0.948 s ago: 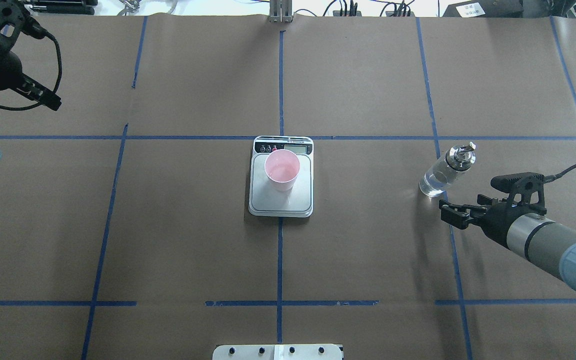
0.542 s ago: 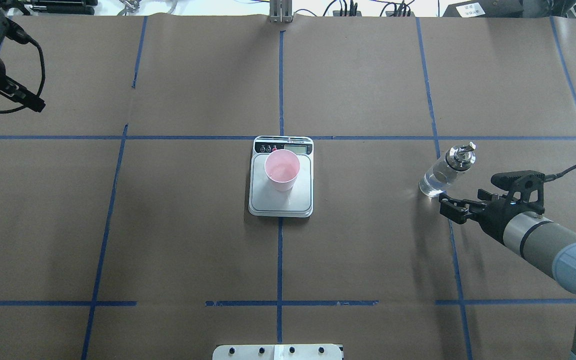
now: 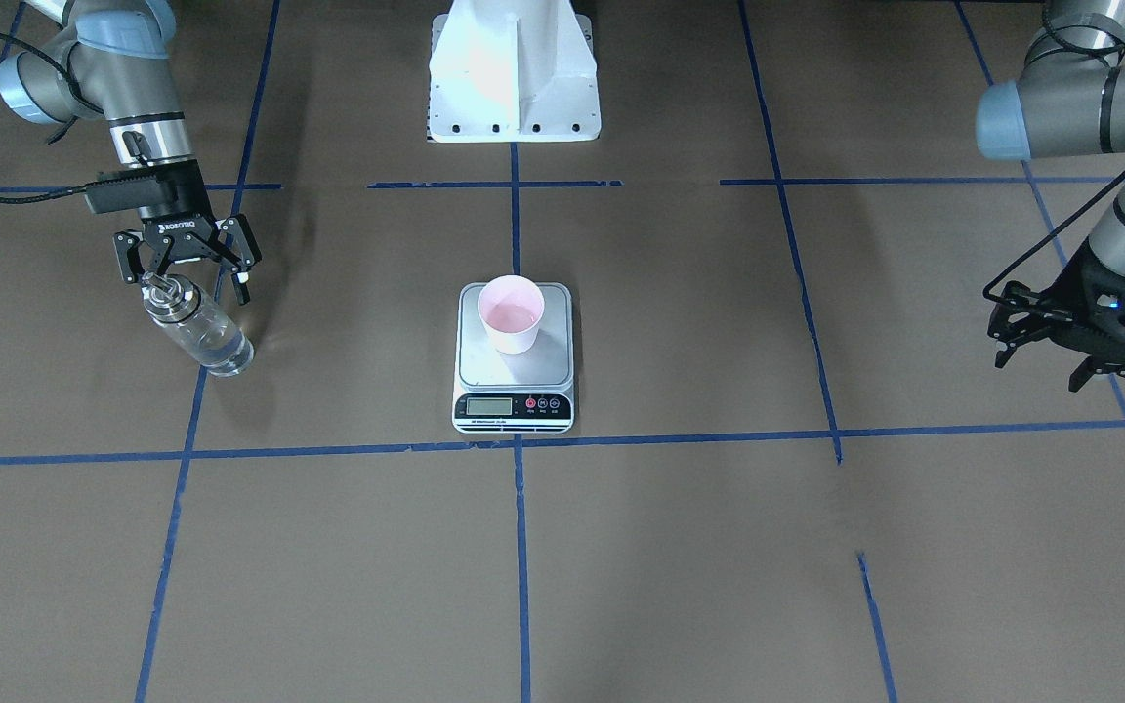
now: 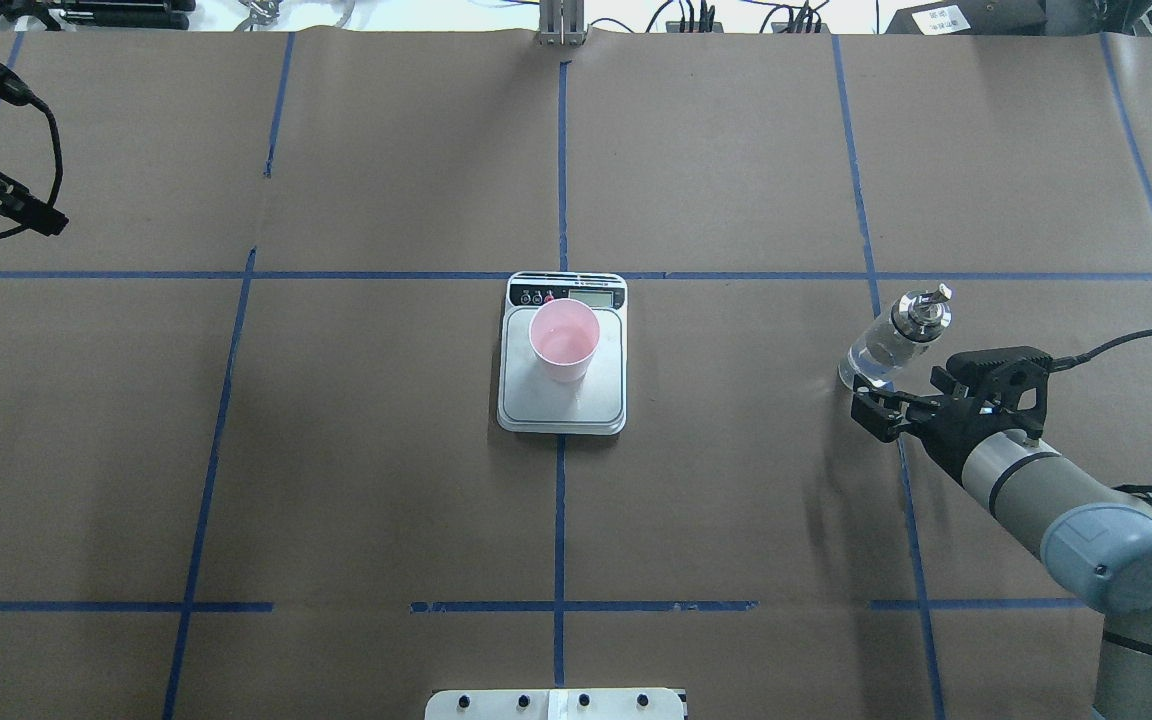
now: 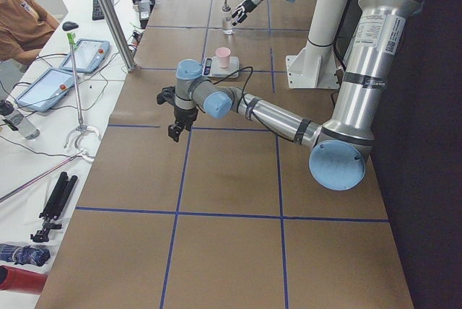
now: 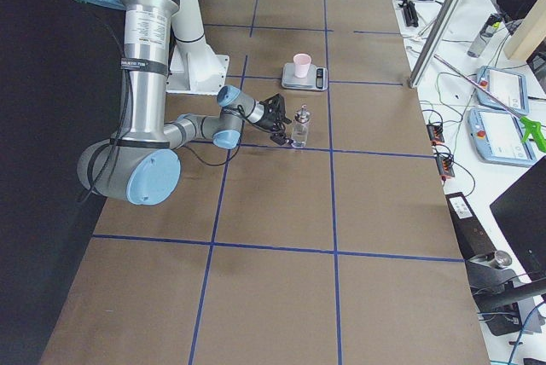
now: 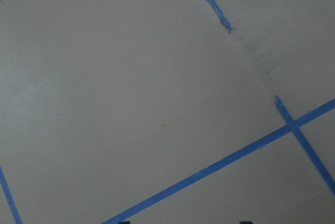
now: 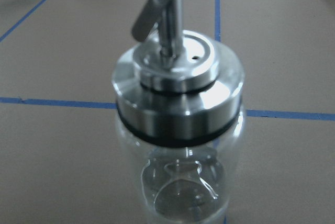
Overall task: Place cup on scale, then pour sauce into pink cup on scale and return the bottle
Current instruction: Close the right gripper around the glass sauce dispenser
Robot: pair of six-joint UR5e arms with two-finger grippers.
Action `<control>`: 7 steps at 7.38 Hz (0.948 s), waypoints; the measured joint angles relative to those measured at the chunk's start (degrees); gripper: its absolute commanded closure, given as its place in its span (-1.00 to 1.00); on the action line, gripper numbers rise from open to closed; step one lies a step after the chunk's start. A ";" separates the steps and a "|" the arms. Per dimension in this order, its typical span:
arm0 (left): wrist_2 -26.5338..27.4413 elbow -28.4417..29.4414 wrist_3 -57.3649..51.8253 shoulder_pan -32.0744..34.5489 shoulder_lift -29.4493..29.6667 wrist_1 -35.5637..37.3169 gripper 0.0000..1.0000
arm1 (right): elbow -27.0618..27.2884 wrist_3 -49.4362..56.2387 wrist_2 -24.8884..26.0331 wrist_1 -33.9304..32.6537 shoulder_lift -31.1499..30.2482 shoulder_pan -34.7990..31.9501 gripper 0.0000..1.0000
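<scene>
The pink cup (image 4: pixel 564 338) stands upright on the scale (image 4: pixel 596 402) at the table's middle; both also show in the front view, cup (image 3: pixel 511 312) on scale (image 3: pixel 484 366). The clear bottle (image 4: pixel 891 345) with its silver cap stands upright on the table at the right, clear sauce (image 8: pixel 180 182) inside. My right gripper (image 4: pixel 896 398) is open just short of the bottle (image 3: pixel 196 332), its fingers (image 3: pixel 125 266) spread to either side of the cap and not touching it. The cap (image 8: pixel 178 93) fills the right wrist view. My left gripper (image 3: pixel 1051 347) is open and empty, far out at the left edge.
Brown paper with a blue tape grid (image 4: pixel 560 170) covers the table. The robot's white base (image 3: pixel 514 68) stands on the near side of the scale. An operator's side table with tablets (image 5: pixel 86 53) and a metal stand lies along the far edge.
My right gripper has moved forward and left, closing in on the bottle. My left arm has drawn back further towards the left edge. Cup, scale and bottle have not moved.
</scene>
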State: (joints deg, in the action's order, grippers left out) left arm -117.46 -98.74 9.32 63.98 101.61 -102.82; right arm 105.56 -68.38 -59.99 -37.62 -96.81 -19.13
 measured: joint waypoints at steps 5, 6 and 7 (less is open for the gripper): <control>0.03 -0.73 0.05 0.00 -0.01 0.14 -0.57 | -3.58 0.90 3.08 0.08 2.34 0.38 -1.00; 0.03 -0.77 0.07 0.00 -0.01 0.15 -0.57 | -3.89 0.95 3.46 0.09 2.86 0.39 -1.00; 0.04 -0.81 0.08 0.03 -0.01 0.16 -0.57 | -4.41 0.98 4.01 0.09 3.38 0.40 -1.00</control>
State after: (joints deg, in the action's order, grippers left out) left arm -117.42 -99.54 9.40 64.01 101.60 -102.66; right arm 101.15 -67.40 -55.98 -37.53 -93.43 -18.72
